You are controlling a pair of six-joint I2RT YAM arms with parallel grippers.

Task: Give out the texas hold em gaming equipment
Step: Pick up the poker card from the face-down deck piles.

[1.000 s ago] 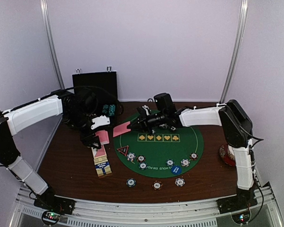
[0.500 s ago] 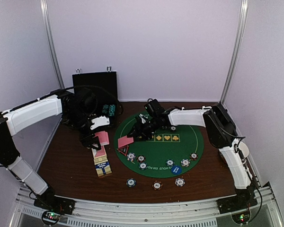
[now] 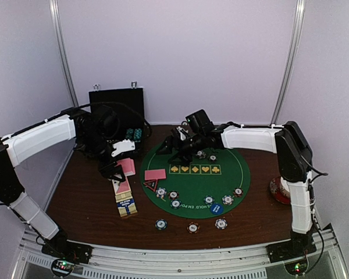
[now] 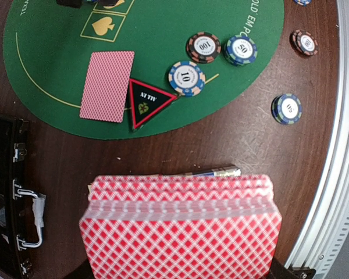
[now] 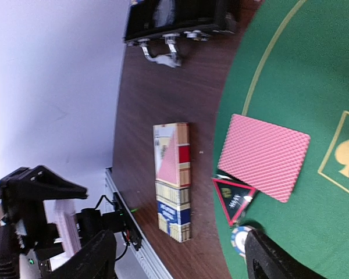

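Noted left end effector [image 3: 113, 170] clenched on a deck of pink-backed cards [image 4: 180, 229], slightly fanned, held above the brown desk [image 3: 81, 203] just left of the green felt mat [image 3: 232, 168]. Found right end effector [image 5: 179, 238] released, fingers [image 5: 84, 261] spread wide with nothing between them, hovering over the mat's far-left part.

Spotted one single card [image 3: 155, 174] face down at the mat's left edge, its corner touching a black triangular marker [image 3: 150, 185] with a red border. Counted six striped chips [image 3: 209, 200] in a loose arc along the mat's near rim, with a blue disc button [image 3: 216, 208] among them. Logged three stray chips [image 3: 192, 228] off the mat on bare desk toward the front edge. Saw two far chips [image 3: 200, 154] on the mat close under the right arm, too small for detail.

Marked a card box [image 3: 125, 201] flat on the desk, nearer than the left end effector. Noted black case [image 3: 116, 107] standing open at far left, teal chips [image 3: 134, 135] stacked inside.
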